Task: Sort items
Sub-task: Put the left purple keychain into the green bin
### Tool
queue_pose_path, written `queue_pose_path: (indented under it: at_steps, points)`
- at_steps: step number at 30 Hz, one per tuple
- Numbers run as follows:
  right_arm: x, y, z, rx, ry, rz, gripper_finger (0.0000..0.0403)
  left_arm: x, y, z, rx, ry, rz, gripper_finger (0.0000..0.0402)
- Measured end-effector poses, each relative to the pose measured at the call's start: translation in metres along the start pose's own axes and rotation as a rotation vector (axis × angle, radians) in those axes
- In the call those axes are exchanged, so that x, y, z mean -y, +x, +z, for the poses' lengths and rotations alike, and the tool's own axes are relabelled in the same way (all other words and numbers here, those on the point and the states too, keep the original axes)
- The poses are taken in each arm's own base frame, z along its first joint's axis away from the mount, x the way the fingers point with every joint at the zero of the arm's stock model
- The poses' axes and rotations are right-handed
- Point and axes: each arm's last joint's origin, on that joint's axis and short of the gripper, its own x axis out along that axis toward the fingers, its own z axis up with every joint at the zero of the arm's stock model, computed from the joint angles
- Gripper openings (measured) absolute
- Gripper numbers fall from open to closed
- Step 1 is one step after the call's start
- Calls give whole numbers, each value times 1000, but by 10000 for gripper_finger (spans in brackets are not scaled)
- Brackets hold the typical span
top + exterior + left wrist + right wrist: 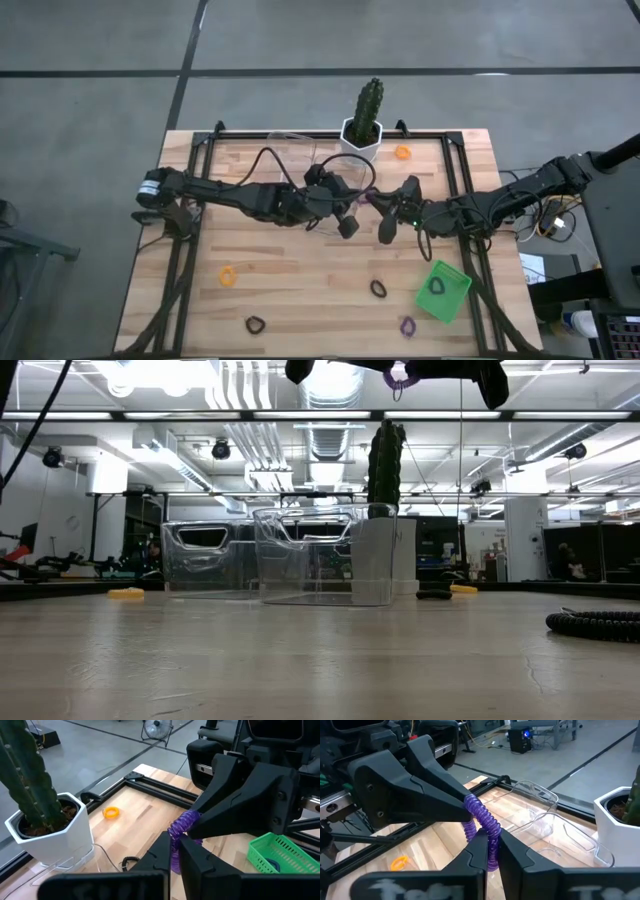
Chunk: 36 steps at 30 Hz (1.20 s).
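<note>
Pinching one purple loop [482, 822] together, left claw [175, 851] and right claw [490, 851], both clenched

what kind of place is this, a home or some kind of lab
Most likely a robotics lab or workshop, not a home. The low view shows exposed ceiling ducts and strip lights over an open hall. The wooden table sits on bare concrete floor, and a floor fan stands beyond it.

A cactus [366, 105] in a white pot [361, 137] stands at the far table edge. Clear plastic trays [300, 565] sit left of it. A green square tray [443, 291] lies near right.
</note>
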Motion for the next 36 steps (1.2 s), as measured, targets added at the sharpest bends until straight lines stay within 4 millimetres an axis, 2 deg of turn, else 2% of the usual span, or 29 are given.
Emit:
queue_pose_path:
  at_steps: [21,36]
  points:
    - [0,0,0,-3,-4,-2,18,0,0,0,2,0,5,23]
    - [1,0,-1,-5,-7,-4,18,0,0,0,0,110,-5,23]
